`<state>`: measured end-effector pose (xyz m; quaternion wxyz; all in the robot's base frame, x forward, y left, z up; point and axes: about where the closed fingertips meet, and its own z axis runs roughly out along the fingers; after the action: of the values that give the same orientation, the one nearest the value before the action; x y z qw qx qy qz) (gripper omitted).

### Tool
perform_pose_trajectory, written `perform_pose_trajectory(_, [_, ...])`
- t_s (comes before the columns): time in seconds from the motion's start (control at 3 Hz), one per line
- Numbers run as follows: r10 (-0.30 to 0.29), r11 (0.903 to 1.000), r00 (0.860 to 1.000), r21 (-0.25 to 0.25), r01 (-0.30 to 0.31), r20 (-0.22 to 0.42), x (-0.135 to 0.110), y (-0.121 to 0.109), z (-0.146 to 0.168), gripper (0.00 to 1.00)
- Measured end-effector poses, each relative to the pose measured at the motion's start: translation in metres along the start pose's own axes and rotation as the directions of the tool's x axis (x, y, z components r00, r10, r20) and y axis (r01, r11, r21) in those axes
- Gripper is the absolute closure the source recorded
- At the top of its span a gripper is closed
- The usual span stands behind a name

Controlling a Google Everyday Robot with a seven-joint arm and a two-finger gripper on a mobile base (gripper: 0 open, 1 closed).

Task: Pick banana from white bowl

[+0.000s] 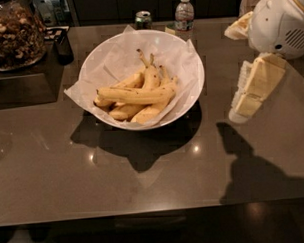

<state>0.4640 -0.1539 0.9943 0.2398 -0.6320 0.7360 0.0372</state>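
The white bowl (197, 67), lined with crinkled white paper, stands on the dark table left of centre. Several yellow bananas lie in it. The banana (136, 95), the longest one with brown specks, lies across the top of the pile, nearly level, with its dark end at the left. My gripper (240, 112) hangs above the table to the right of the bowl, pointing down and left. It is apart from the bowl's rim and holds nothing.
A glass jar of nuts (14, 33) stands at the back left on a dark tray, with a small dark holder (63, 46) beside it. A soda can (143, 18) and a water bottle (184, 13) stand behind the bowl. The table's front edge (145, 213) runs along the bottom.
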Motion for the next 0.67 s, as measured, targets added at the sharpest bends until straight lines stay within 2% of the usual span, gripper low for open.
perform_pose_trajectory(0.33, [-0.069, 0.9963, 0.992, -0.045, 0.074, 0.103, -0.046, -0.014, 0.013, 0.00])
perform_pose_trajectory(0.67, [-0.110, 0.9863, 0.982, -0.105, 0.127, 0.152, -0.082, -0.024, 0.031, 0.00])
